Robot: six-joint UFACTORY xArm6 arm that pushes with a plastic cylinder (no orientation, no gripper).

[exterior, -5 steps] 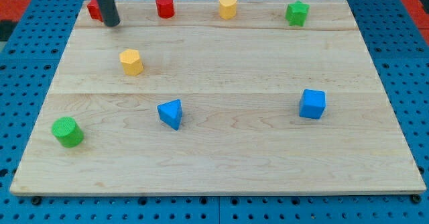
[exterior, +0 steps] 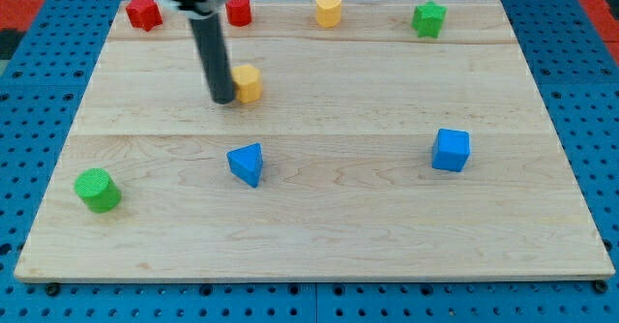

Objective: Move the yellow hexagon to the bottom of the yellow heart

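The yellow hexagon (exterior: 250,83) lies on the wooden board, left of centre in the upper half. My tip (exterior: 222,100) touches its left side. The yellow heart (exterior: 329,11) sits near the board's top edge, up and to the right of the hexagon. The rod rises from the tip toward the view's top.
A red block (exterior: 144,13) and a red cylinder (exterior: 239,9) sit along the top edge at left. A green star-like block (exterior: 428,18) is at top right. A blue triangle (exterior: 247,162), a blue cube (exterior: 451,150) and a green cylinder (exterior: 98,189) lie lower down.
My tip moved from the top left corner down and right to the hexagon's left side. The yellow hexagon slid to the right by about a block's width.
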